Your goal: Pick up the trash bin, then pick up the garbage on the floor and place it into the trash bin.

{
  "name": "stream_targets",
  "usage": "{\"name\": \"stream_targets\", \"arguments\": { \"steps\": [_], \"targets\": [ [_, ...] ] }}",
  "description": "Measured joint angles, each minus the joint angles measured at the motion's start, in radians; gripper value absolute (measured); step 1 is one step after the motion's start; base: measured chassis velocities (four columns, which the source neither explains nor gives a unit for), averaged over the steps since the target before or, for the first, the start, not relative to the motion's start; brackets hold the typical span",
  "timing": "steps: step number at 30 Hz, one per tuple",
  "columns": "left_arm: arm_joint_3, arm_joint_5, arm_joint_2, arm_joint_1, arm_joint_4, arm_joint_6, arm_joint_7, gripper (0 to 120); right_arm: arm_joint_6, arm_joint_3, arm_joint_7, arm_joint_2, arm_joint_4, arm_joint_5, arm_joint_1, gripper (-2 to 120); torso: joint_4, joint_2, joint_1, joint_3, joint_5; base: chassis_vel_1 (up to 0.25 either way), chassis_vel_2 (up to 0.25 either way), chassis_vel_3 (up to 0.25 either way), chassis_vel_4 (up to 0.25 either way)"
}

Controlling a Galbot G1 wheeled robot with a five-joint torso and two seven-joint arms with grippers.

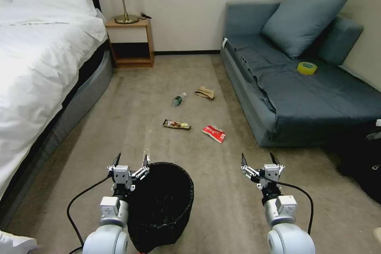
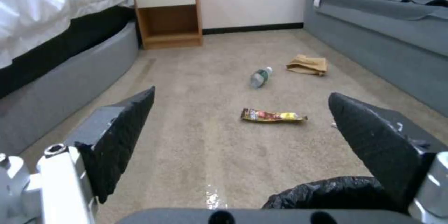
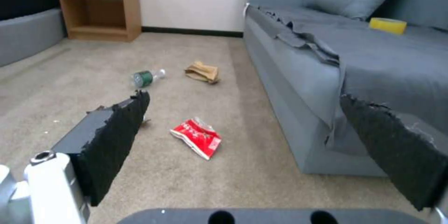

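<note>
The bin [image 1: 160,206] stands upright on the floor [image 1: 222,206], directly ahead of the robot and nearest of all the task's things. Your left tool [image 1: 130,162] hovers at the bin's left rim, its right finger just above the rim edge; fingers spread, grasping nothing. In the left wrist view the liner's edge [image 2: 327,192] lies under the right finger [image 2: 373,147]. Judgement: the left arm is the nearer one for the pick-up; the rim needs to sit between the fingers, so a small shift toward the bin's centre is called for.

Your right tool [image 1: 258,162] hangs to the right of the bin, well apart from it, released and empty.

Beyond the bin lie the wrapper [image 1: 176,124], packet [image 1: 213,133], bottle [image 1: 178,99] and paper [image 1: 205,93].
</note>
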Motion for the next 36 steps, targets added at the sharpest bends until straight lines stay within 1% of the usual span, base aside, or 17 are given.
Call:
{"name": "stream_targets", "arguments": {
  "steps": [20,22,23,24,25,26,27,28,29,30,31,32,33,34,35,36],
  "targets": [
    [-0.001,0.000,0.000,0.000,0.000,0.002,0.000,100,-0.001,0.000,0.000,0.000,0.000,0.000,0.000,100,0.0000,0.000,0.000,0.000,0.0000,0.000,0.000,0.000,0.000],
    [-0.018,-0.017,-0.004,-0.006,-0.022,0.041,-0.006,100,-0.007,0.000,0.004,-0.001,0.005,0.001,0.002,100,0.0000,0.000,0.000,0.000,-0.0004,0.000,0.000,0.000,0.000],
    [-0.033,-0.031,-0.008,-0.013,-0.042,0.074,-0.014,100,-0.016,0.000,0.008,-0.002,0.010,0.002,0.004,100,0.0000,0.000,0.000,0.000,-0.0001,0.000,0.000,0.000,0.000],
    [-0.050,-0.048,-0.013,-0.021,-0.066,0.116,-0.023,100,-0.043,0.001,0.026,-0.005,0.031,0.006,0.010,100,-0.0001,0.000,0.000,0.000,0.0005,0.000,0.000,0.000,0.000],
    [-0.050,-0.048,-0.013,-0.021,-0.066,0.116,-0.023,100,-0.043,0.001,0.026,-0.005,0.031,0.006,0.010,100,-0.0001,0.000,0.000,0.000,0.0005,0.000,0.000,0.000,0.000],
    [-0.064,-0.061,-0.017,-0.027,-0.084,0.148,-0.029,100,-0.066,0.002,0.042,-0.009,0.053,0.010,0.018,100,0.0000,0.000,0.000,0.000,0.0002,0.000,0.000,0.000,0.000],
    [-0.086,-0.083,-0.023,-0.037,-0.115,0.201,-0.040,100,-0.108,0.006,0.071,-0.015,0.090,0.018,0.029,100,0.0000,0.000,0.000,0.000,-0.0003,0.000,0.000,0.000,0.000],
    [-0.098,-0.095,-0.027,-0.041,-0.130,0.227,-0.046,100,-0.138,0.008,0.091,-0.020,0.114,0.023,0.037,100,0.0000,0.000,0.000,0.000,-0.0001,0.000,0.000,0.000,0.000],
    [-0.106,-0.101,-0.028,-0.045,-0.140,0.243,-0.050,100,-0.157,0.009,0.104,-0.022,0.129,0.027,0.042,100,0.0000,0.000,0.000,0.000,0.0002,0.000,0.000,0.000,0.000],
    [-0.115,-0.121,-0.029,-0.046,-0.157,0.265,-0.057,100,-0.203,0.011,0.135,-0.029,0.168,0.035,0.054,100,-0.0002,0.000,0.000,0.000,-0.0001,0.000,0.000,0.000,0.000],
    [-0.115,-0.121,-0.029,-0.046,-0.157,0.265,-0.057,100,-0.203,0.011,0.135,-0.029,0.168,0.035,0.054,100,-0.0002,0.000,0.000,0.000,-0.0001,0.000,0.000,0.000,0.000],
    [-0.128,-0.162,-0.006,-0.032,-0.198,0.278,-0.069,100,-0.207,0.014,0.140,-0.031,0.187,0.036,0.058,100,0.0001,0.000,0.000,0.000,-0.0018,0.000,0.000,0.000,0.000],
    [-0.137,-0.194,0.022,-0.022,-0.229,0.287,-0.082,100,-0.224,0.012,0.153,-0.038,0.195,0.049,0.057,100,0.0000,0.000,0.000,0.000,0.0015,0.000,0.000,0.000,0.000],
    [-0.138,-0.219,0.042,-0.014,-0.248,0.299,-0.086,100,-0.255,0.016,0.182,-0.051,0.220,0.069,0.062,100,0.0000,0.000,0.000,0.000,0.0019,0.000,0.000,0.000,0.000],
    [-0.137,-0.252,0.069,-0.002,-0.272,0.318,-0.093,100,-0.292,0.022,0.220,-0.068,0.261,0.090,0.070,100,0.0001,0.000,0.000,0.000,-0.0015,0.000,0.000,0.000,0.000],
    [-0.137,-0.252,0.069,-0.002,-0.272,0.318,-0.093,100,-0.292,0.022,0.220,-0.068,0.261,0.090,0.070,100,0.0001,0.000,0.000,0.000,-0.0015,0.000,0.000,0.000,0.000]
  ]
}}
